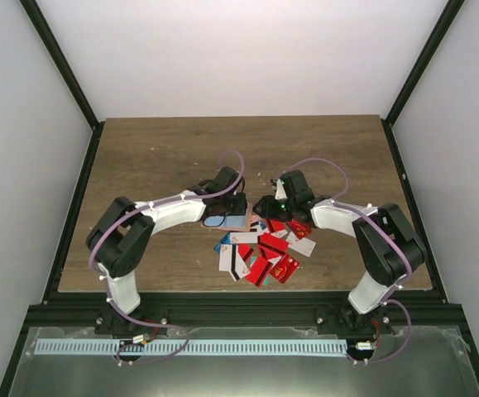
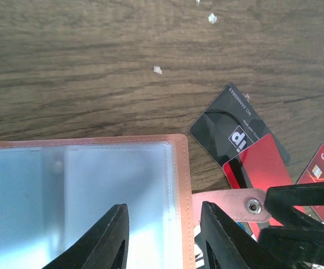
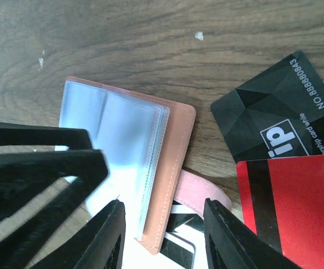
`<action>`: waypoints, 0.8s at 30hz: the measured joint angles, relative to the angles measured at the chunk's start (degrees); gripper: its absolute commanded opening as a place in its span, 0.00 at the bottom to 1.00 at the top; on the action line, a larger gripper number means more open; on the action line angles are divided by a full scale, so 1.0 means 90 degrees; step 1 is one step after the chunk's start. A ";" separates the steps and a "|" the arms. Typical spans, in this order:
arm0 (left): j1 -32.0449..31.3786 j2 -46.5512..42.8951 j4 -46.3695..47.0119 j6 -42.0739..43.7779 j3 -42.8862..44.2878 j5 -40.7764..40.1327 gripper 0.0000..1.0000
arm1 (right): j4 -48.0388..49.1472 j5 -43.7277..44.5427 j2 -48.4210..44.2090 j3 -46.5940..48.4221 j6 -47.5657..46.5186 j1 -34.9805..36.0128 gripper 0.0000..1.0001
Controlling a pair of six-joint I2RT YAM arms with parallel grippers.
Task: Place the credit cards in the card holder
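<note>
The card holder [image 1: 241,221] lies open on the table, a salmon-brown cover [image 2: 179,168] with clear plastic sleeves [image 2: 66,190] and a snap strap [image 2: 234,203]. My left gripper [image 2: 163,238] stands open just over it, one finger above the sleeves and the other past the cover's right edge. From the other side my right gripper [image 3: 164,235] is open astride the holder's near corner [image 3: 170,185] and the strap [image 3: 206,196]. No card shows between either pair of fingers. The credit cards [image 1: 264,252], mostly red, lie heaped in front of the holder. A black card [image 3: 273,117] and a red card [image 3: 296,207] lie beside it.
Both arms meet at mid-table, fingertips a few centimetres apart [image 1: 251,207]. Small white crumbs [image 2: 212,18] dot the bare wood behind the holder. Black frame rails [image 1: 74,190] border the table on both sides.
</note>
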 measured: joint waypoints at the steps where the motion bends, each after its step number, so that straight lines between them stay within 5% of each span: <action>1: -0.0041 0.0075 -0.0012 -0.0005 0.0056 -0.0015 0.37 | 0.0022 0.0000 -0.0051 -0.0027 0.0010 -0.0007 0.40; 11: -0.0092 0.0189 -0.0369 0.0024 0.0107 -0.0648 0.38 | 0.0211 -0.0155 -0.0253 -0.0126 0.0015 -0.0017 0.40; 24: 0.0204 -0.0588 -0.0408 0.0318 -0.0726 -0.1047 0.35 | 0.1132 -0.1659 0.0340 -0.0114 0.0189 -0.0022 0.40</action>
